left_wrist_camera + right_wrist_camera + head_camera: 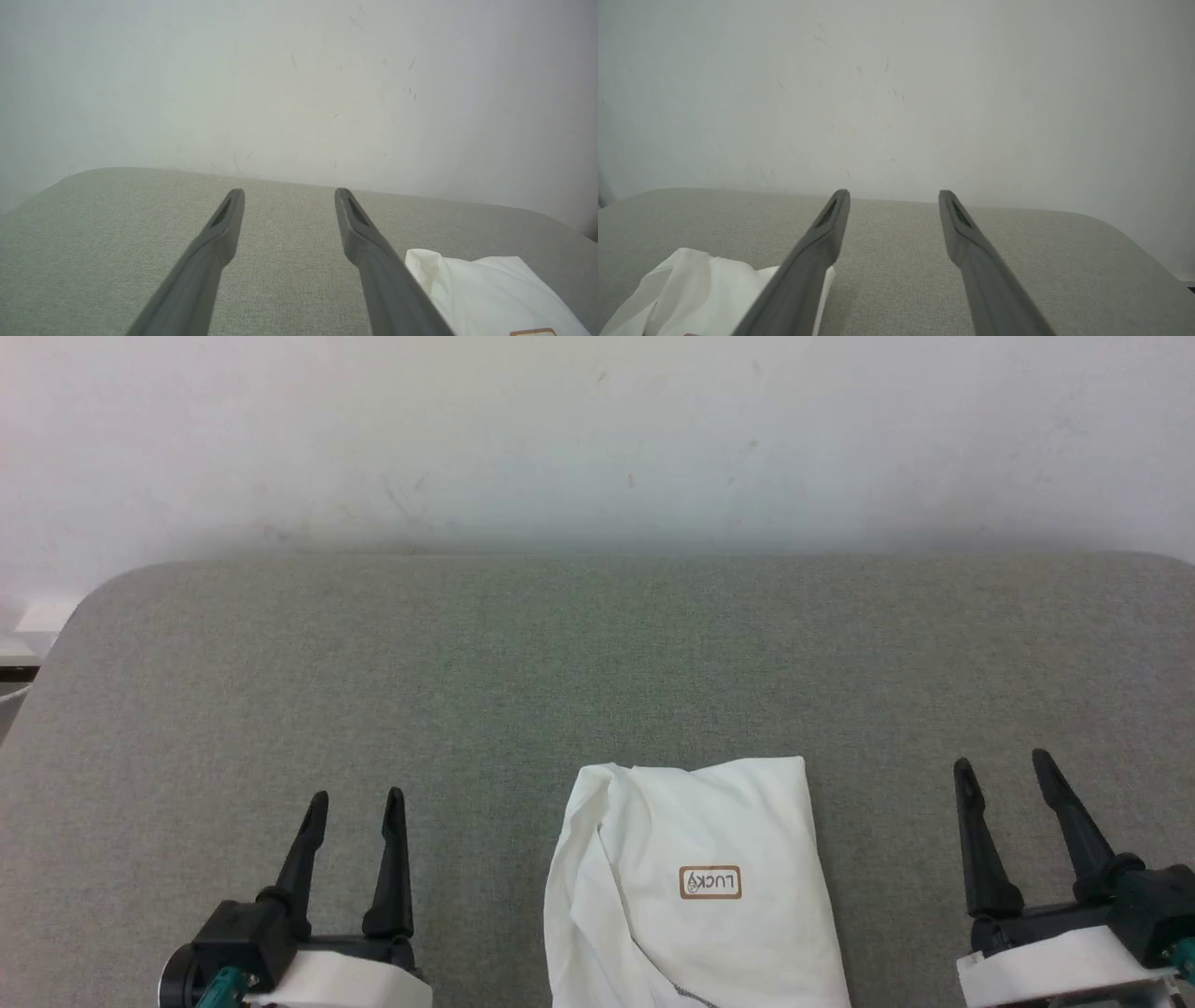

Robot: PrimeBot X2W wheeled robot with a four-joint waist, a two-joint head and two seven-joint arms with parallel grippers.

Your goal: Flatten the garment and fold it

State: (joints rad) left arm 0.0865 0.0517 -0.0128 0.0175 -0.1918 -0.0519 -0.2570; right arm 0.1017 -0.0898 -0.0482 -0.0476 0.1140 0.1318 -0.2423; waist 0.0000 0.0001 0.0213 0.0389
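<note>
The garment (695, 887) is a white top lying folded into a compact rectangle at the near middle of the grey padded table (597, 663), a brown "LUCKY" patch facing up. A short run of dark stitching shows at its near edge. My left gripper (357, 798) hovers open to the left of it, touching nothing. My right gripper (1006, 765) stands open to the right, also apart from the cloth. In the left wrist view the garment (486, 291) lies at the lower right beside my left gripper (289, 193). In the right wrist view the garment (696, 289) lies lower left of my right gripper (894, 193).
A white scuffed wall (597, 429) rises directly behind the table's far edge. The table has rounded far corners; its left corner (112, 588) drops off toward a pale floor area. Bare grey fabric stretches beyond and on both sides of the garment.
</note>
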